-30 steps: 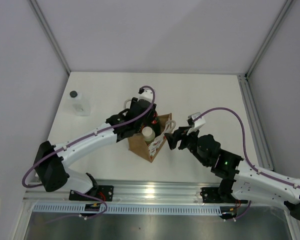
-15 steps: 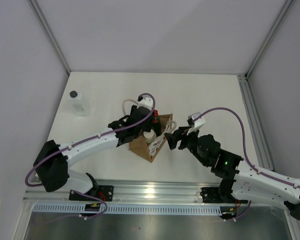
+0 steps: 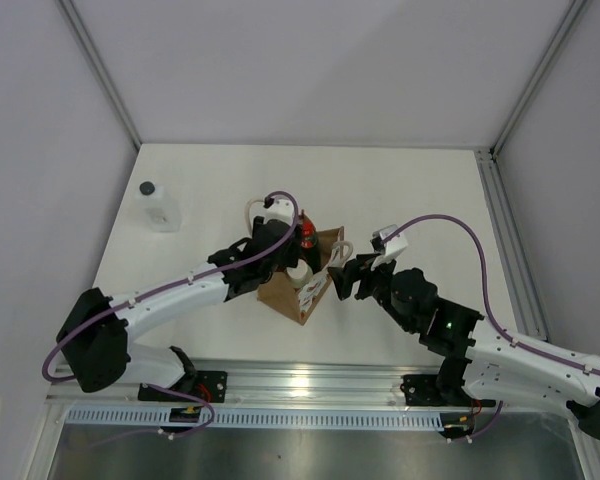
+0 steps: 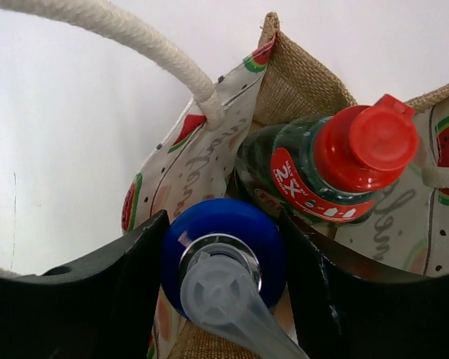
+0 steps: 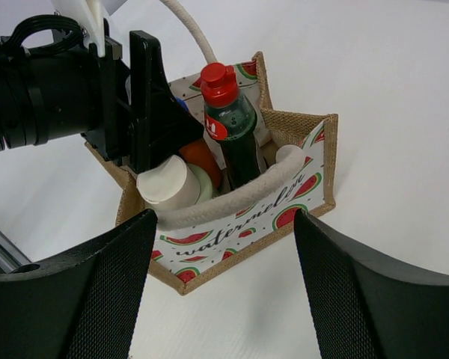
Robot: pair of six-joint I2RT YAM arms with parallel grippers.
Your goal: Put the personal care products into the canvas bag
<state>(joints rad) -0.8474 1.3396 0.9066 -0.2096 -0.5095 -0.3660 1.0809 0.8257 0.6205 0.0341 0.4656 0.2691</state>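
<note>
The canvas bag [image 3: 283, 296] [image 5: 243, 224] [image 4: 295, 82] stands mid-table, brown with a watermelon print and cream rope handles. Inside it stand the dark bottle with the red cap [image 3: 306, 236] [image 4: 370, 142] [image 5: 221, 78], the olive-green bottle with the cream cap [image 5: 168, 183] [image 3: 298, 272] and the orange bottle [image 5: 202, 157]. My left gripper [image 3: 290, 256] [image 4: 224, 228] reaches into the bag, open around the orange bottle's blue cap [image 4: 232, 224]. The clear bottle with the black cap [image 3: 160, 207] stands on the table at the far left. My right gripper [image 3: 338, 278] [image 5: 223, 218] hovers open just right of the bag, holding nothing.
A metal rail [image 3: 300, 385] runs along the near edge with both arm bases on it. Aluminium frame posts [image 3: 505, 150] border the white table at the back corners and the right side.
My left gripper has shifted toward the near left over the bag, uncovering the red-capped bottle. The right arm has stayed still.
</note>
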